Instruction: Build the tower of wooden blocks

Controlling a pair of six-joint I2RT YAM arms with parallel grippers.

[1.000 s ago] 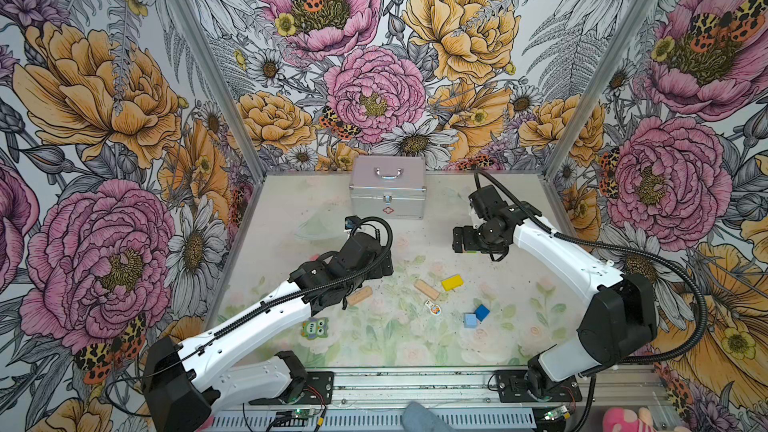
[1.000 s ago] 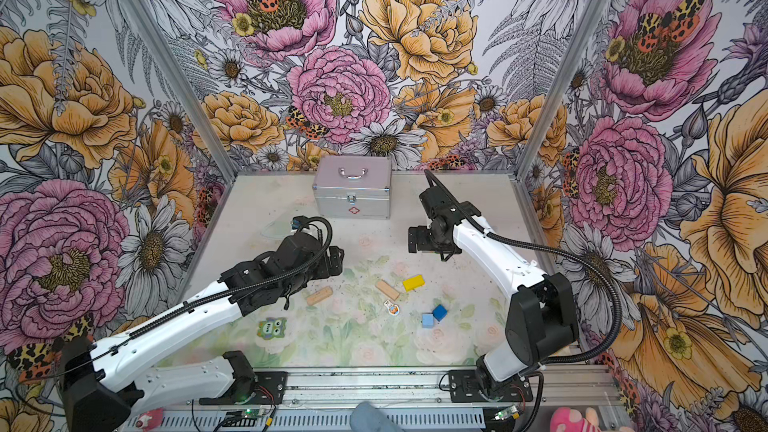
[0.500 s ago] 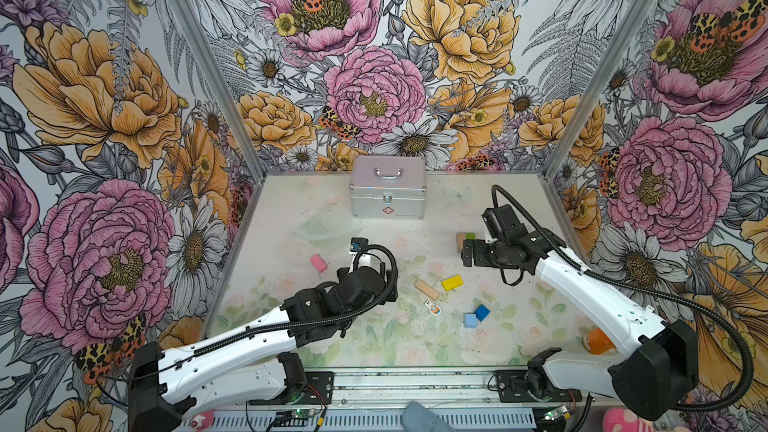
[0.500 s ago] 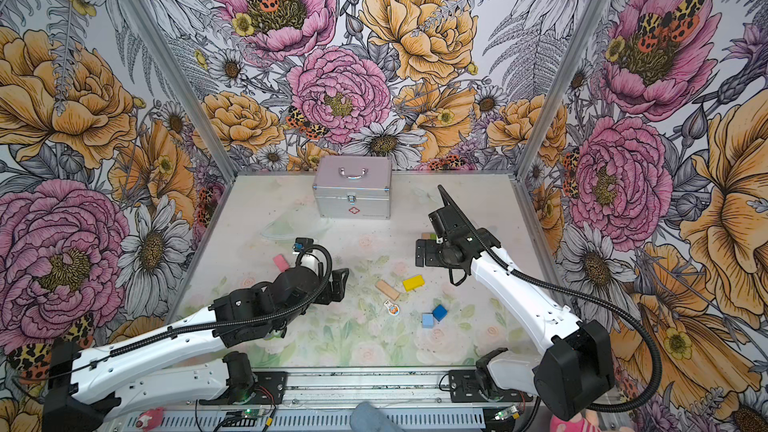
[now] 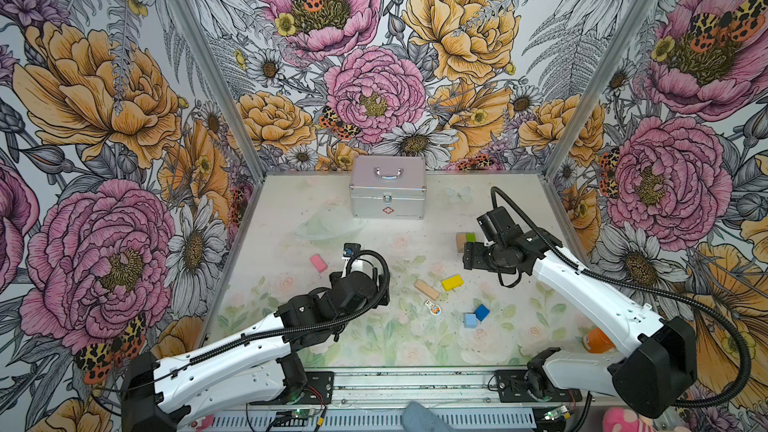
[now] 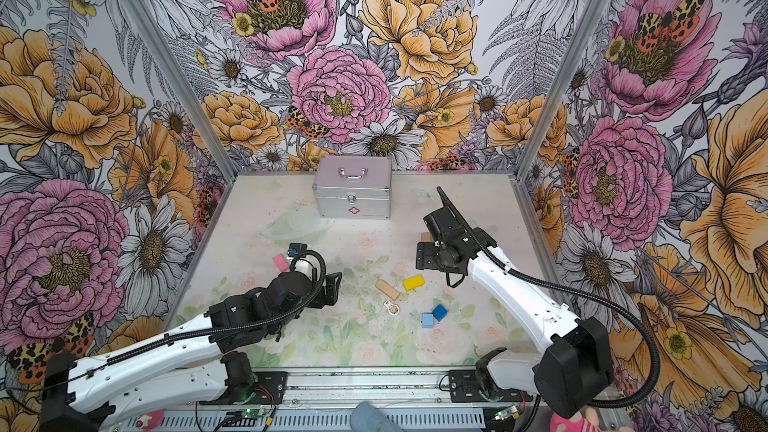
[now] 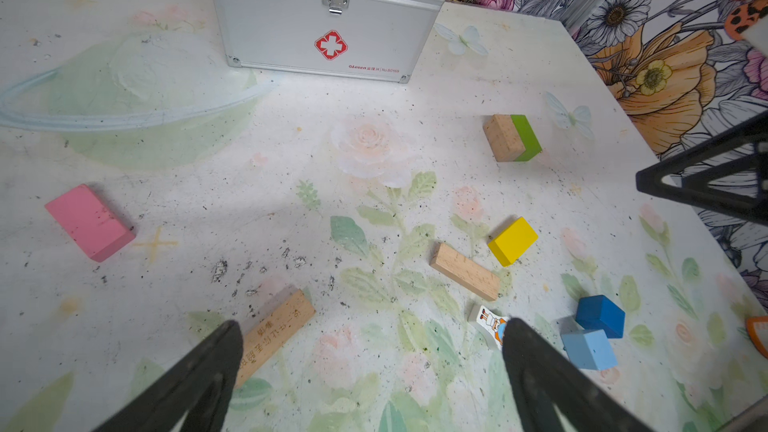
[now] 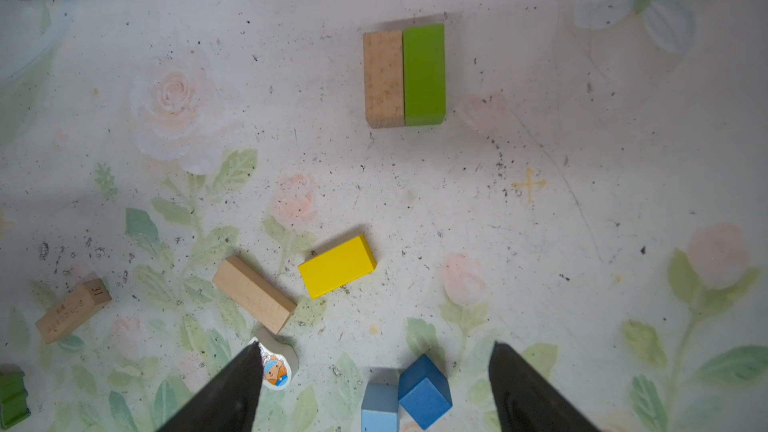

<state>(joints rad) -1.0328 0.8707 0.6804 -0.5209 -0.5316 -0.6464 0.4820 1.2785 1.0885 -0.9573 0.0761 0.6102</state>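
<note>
Tan-green pair (image 5: 465, 238): lying side by side, touching; long axes parallel; just beside right claw (image 8: 374, 347)
Yellow block (image 5: 452, 282): mid-table; long axis angled against tan block (image 5: 426, 289) beside it
Left claw (image 7: 370, 326): wide; empty
Right claw: wide; empty

Big floral print is covering the walls (image 5: 374, 93): pink, orange-yellow & white blooms, black linework, orange moths w/ dark spots. The tabletop (image 7: 415, 97) is showing pale w/ faded pastel roses, green leaves, dark specks. The case (image 7: 291, 22) is gleaming silver w/ a red cross. The pink block (image 7: 89, 222), green block (image 7: 525, 135) & yellow block (image 7: 513, 241) are showing solid paint. The grainy tan block (image 7: 500, 137) & plain tan block (image 7: 464, 271) are showing bare wood. The lettered tan block (image 7: 274, 332) is carrying dark print. The dark blue cube (image 7: 600, 315) & light blue cube (image 7: 588, 349) are wearing flat colour. The figure piece (image 8: 274, 369) is showing white w/ an orange-blue cartoon.
</note>
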